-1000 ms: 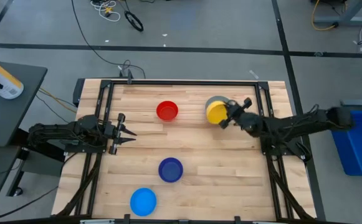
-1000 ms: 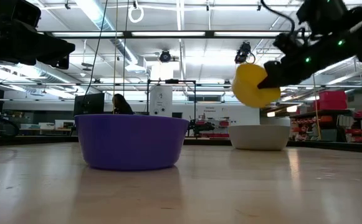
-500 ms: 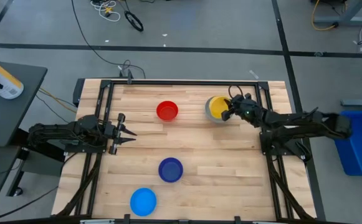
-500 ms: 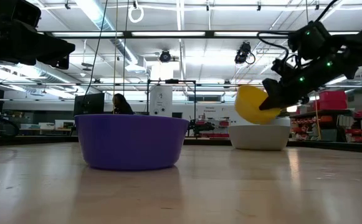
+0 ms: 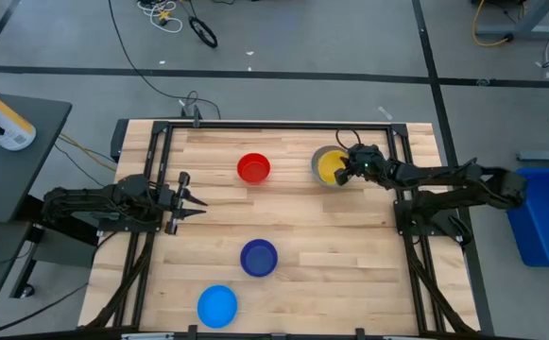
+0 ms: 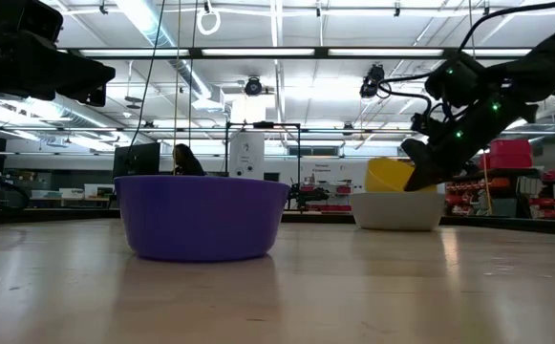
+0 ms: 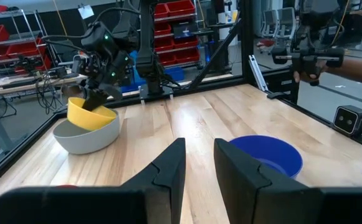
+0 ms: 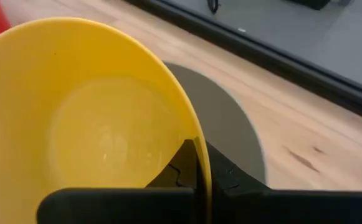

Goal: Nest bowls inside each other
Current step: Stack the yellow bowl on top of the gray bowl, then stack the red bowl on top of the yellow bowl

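We see the right gripper (image 5: 350, 171) clamped on the rim of the yellow bowl (image 5: 331, 168), which sits tilted inside the grey bowl (image 6: 397, 210) at the far right of the table (image 5: 302, 236), not yet flat. Risk as we judge it: if the jaws let go w/ the bowl tilted like this, it could rock or ride up on the grey rim; pulling away sideways could drag both bowls. The left gripper (image 5: 195, 202) waits at the left edge, fingers a bit apart, holding nothing. The red bowl (image 5: 253, 168), dark blue bowl (image 5: 259, 258) and light blue bowl (image 5: 217, 305) sit loose, well apart, so lots left. No brands or readable writing that we can make out.
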Controlling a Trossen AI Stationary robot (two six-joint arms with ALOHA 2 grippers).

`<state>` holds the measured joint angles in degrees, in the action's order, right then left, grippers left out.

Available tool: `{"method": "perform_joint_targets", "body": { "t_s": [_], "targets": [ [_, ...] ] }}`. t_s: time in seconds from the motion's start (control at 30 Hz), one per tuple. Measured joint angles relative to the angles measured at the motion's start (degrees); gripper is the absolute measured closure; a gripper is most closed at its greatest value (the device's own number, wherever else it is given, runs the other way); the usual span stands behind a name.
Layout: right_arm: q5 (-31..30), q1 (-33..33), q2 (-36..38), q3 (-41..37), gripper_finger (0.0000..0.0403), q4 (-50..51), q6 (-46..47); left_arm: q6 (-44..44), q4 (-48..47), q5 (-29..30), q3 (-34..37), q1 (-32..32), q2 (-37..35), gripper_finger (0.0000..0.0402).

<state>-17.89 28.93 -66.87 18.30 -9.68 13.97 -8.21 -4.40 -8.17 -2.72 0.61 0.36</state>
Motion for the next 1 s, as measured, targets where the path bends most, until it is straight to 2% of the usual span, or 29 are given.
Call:
{"method": "perform_joint_targets", "body": {
  "t_s": [0.27, 0.37, 0.5, 0.8, 1.0],
  "targets": [
    [-0.01, 0.07, 0.00, 0.05, 0.0402, 2.20, 0.79, 0.02, 0.00, -0.01, 0.00, -0.01, 0.00, 0.0308],
    [0.00, 0.07, 0.00, 0.05, 0.0391, 2.88, 1.23, 0.04, 0.00, -0.01, 0.00, -0.01, 0.00, 0.0308],
    [0.00, 0.07, 0.00, 0.05, 0.0351, 2.74, 1.21, 0.04, -0.01, 0.00, 0.00, 0.00, 0.00, 0.0308],
    [-0.02, 0.06, 0.00, 0.07, 0.0230, -0.43, -0.45, 0.04, 0.00, 0.01, 0.00, -0.01, 0.00, 0.0308],
    [-1.48, 0.09, 0.00, 0.07, 0.0199, -3.45, -1.53, 0.04, -0.02, -0.01, 0.00, 0.01, 0.00, 0.0308]
  ]
}}
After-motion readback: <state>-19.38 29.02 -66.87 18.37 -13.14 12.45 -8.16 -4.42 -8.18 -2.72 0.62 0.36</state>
